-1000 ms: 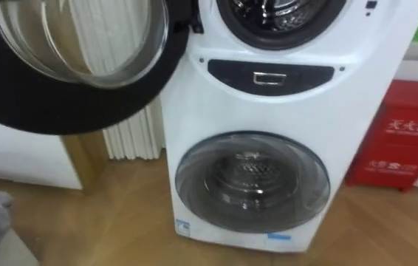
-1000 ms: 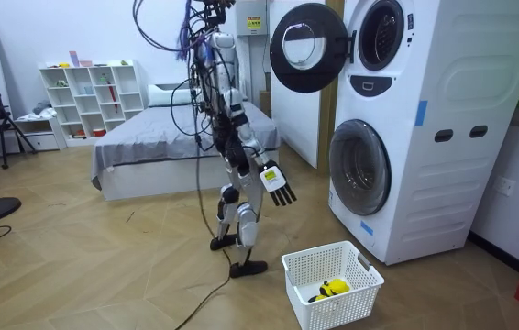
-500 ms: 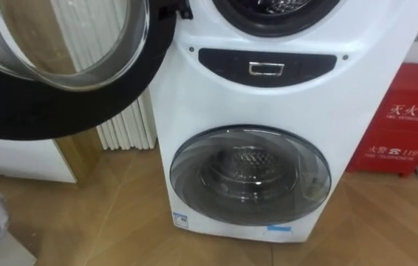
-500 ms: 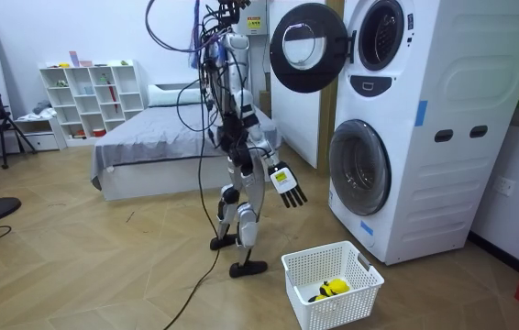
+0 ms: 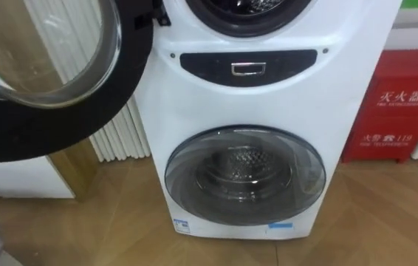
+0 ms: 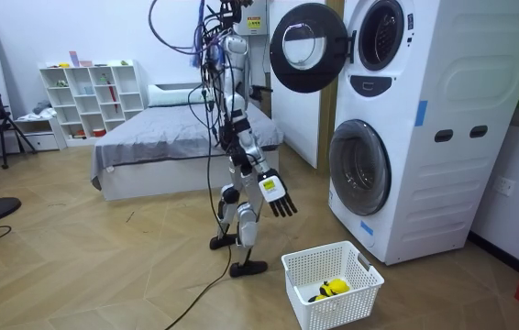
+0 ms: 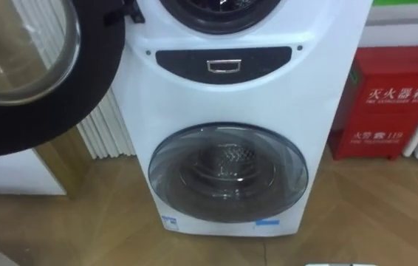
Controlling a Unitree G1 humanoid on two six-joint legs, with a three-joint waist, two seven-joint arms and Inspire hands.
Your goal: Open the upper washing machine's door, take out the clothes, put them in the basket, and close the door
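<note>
Two white washing machines (image 6: 415, 119) stand stacked in front of me. The upper one's round black-rimmed door (image 5: 39, 74) hangs open to the left, also seen in the room view (image 6: 307, 48). Its drum opening (image 5: 242, 11) is cut off by the top edge, so its inside is hidden. The lower door (image 5: 244, 176) is shut over a bare metal drum. In the room view I stand about a step from the machines, facing them. My right hand (image 6: 276, 194) hangs open at hip height with its fingers spread, holding nothing.
A white laundry basket (image 6: 331, 266) with something yellow (image 6: 333, 288) in it stands on the wooden floor by my feet. A red box (image 5: 401, 111) is right of the machines and a white curtain (image 5: 124, 137) left of them. A bed (image 6: 168, 137) lies behind me.
The eye view has shifted, so the machines now sit further left in the picture. In the room view my left hand has risen and my right hand has barely moved.
</note>
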